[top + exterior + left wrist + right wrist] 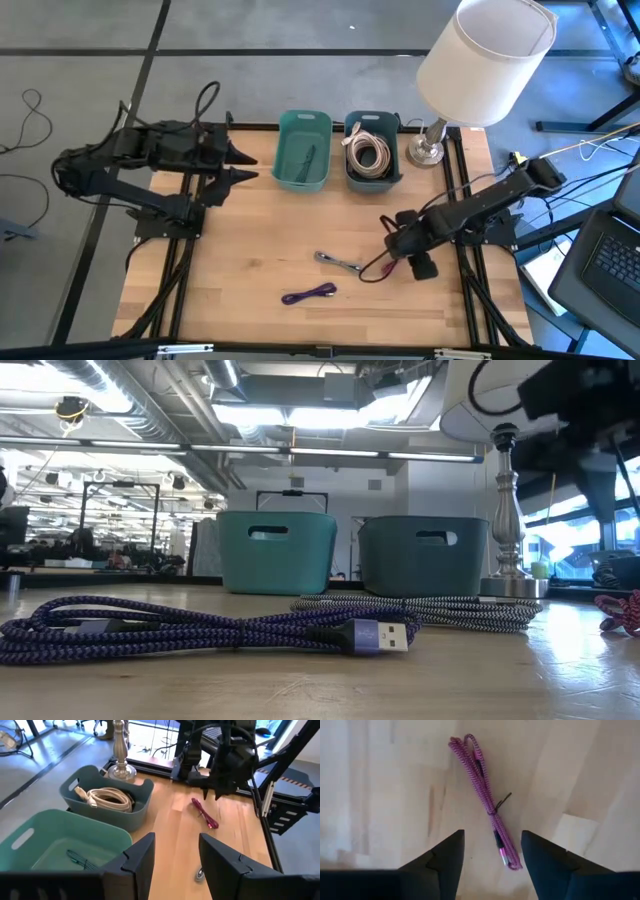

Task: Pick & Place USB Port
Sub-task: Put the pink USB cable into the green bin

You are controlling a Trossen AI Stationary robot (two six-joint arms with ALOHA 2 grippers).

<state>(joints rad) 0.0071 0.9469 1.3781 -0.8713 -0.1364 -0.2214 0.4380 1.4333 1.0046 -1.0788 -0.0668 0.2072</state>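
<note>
A bundled magenta USB cable [487, 795] lies flat on the wooden table; it shows small in the left wrist view [205, 815] and at the low view's right edge [620, 610]. My right gripper [492, 852] hangs over it, pointing down and open, its fingers on either side of the cable's plug end without touching. In the high view my right gripper [392, 243] is right of the table's middle. A purple cable [308, 293] and a grey braided cable [338, 261] also lie on the table. My left gripper [245, 165] waits open near the teal bin.
A teal bin [302, 150] holding a green cable and a dark grey bin [373, 150] holding a coiled beige cable stand at the far edge. A lamp [480, 60] with a silver base [427, 150] stands right of the bins. Bare wood lies at the table's near left.
</note>
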